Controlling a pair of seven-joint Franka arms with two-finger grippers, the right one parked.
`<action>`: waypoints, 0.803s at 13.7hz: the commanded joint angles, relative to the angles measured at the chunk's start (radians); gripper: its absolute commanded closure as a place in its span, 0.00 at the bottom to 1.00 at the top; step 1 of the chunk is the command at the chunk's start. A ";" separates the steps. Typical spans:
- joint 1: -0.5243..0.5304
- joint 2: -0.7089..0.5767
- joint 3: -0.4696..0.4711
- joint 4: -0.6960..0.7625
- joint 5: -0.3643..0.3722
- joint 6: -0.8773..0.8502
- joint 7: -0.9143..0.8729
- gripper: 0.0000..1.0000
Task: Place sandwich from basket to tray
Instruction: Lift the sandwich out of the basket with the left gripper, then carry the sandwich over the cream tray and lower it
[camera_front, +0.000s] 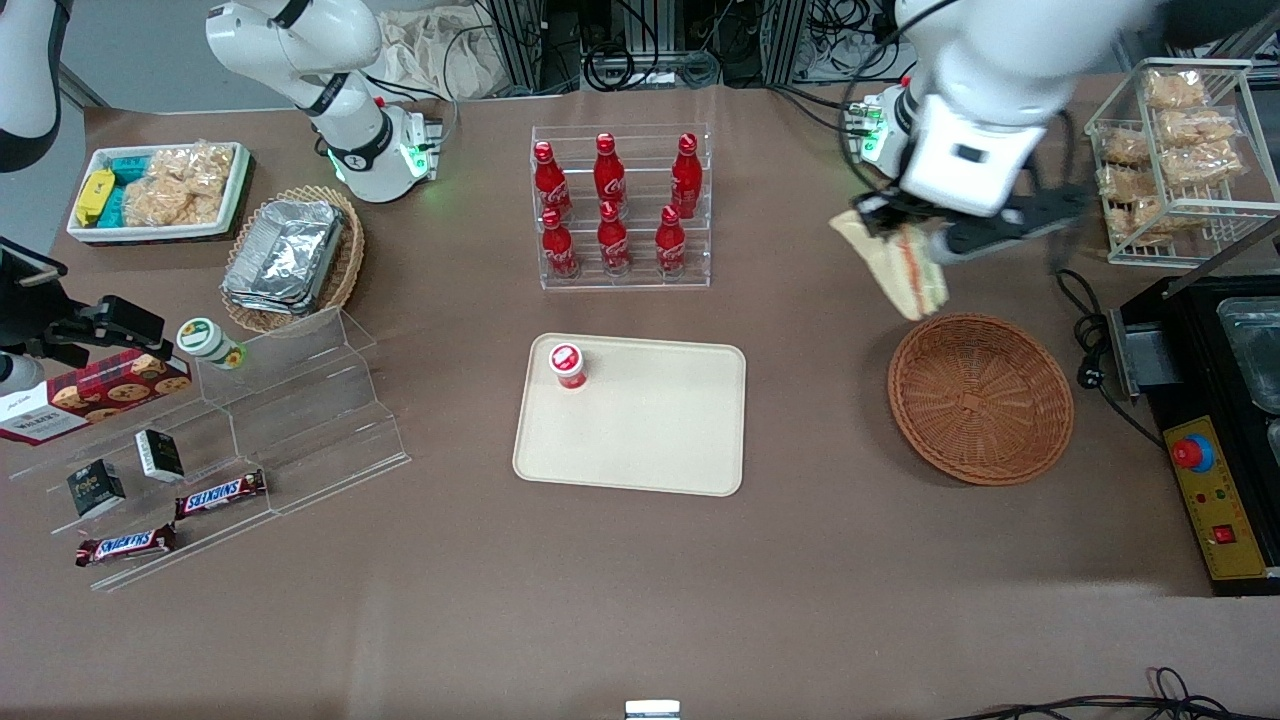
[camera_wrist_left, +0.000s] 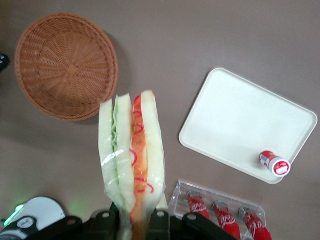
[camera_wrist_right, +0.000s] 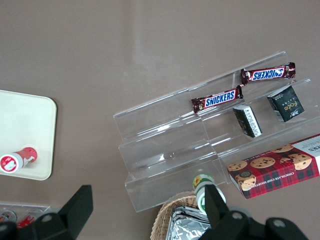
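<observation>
My claw (camera_front: 905, 235) is clamped on the sandwich (camera_front: 905, 268), which dangles in the air high above the table beside the basket (camera_front: 981, 398).

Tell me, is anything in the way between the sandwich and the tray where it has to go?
Nothing visible blocks the way. The gripper holds the sandwich in the air, above the table beside the basket. Only bare table lies between it and the tray. A small red bottle stands in one corner of the tray; the rest is free.

Lab tabletop, cable-strewn robot bench (camera_front: 640, 600)
</observation>
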 joint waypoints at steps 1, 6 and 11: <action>0.000 0.124 -0.107 0.044 0.056 0.062 -0.090 0.80; -0.003 0.357 -0.194 0.038 0.155 0.278 -0.182 0.80; -0.055 0.591 -0.212 0.045 0.310 0.496 -0.289 0.80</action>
